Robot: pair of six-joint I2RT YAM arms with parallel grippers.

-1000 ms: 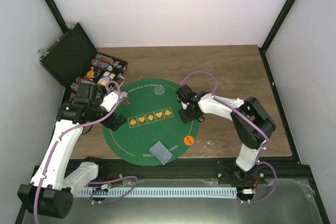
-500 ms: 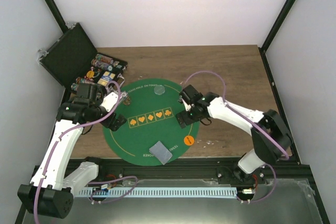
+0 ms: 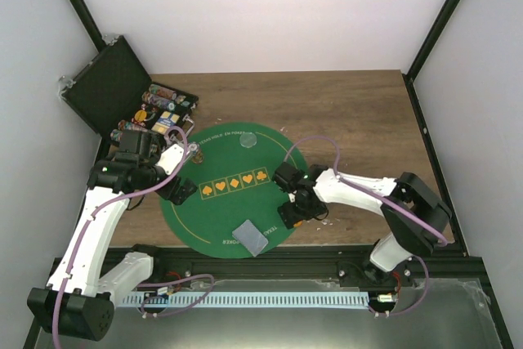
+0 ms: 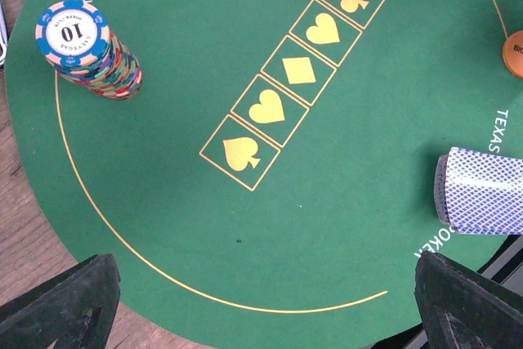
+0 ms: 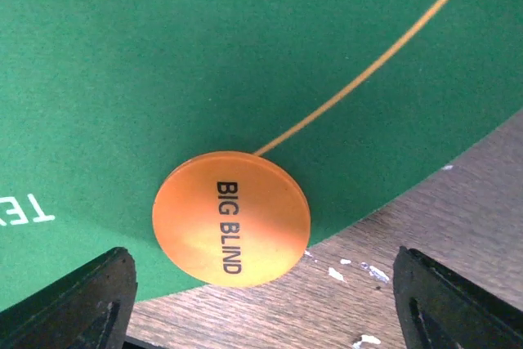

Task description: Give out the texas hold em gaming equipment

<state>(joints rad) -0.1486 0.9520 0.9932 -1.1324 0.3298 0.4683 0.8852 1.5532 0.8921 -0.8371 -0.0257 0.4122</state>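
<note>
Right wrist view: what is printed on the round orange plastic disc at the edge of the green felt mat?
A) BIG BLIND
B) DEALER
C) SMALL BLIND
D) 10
A: the round orange plastic disc carries BIG BLIND in black letters; it lies flat at the edge of the green felt mat.

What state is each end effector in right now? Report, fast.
Left end effector: open, holding nothing.
Right end effector: open, holding nothing; the orange Big Blind disc lies ungripped on the green mat.
</note>
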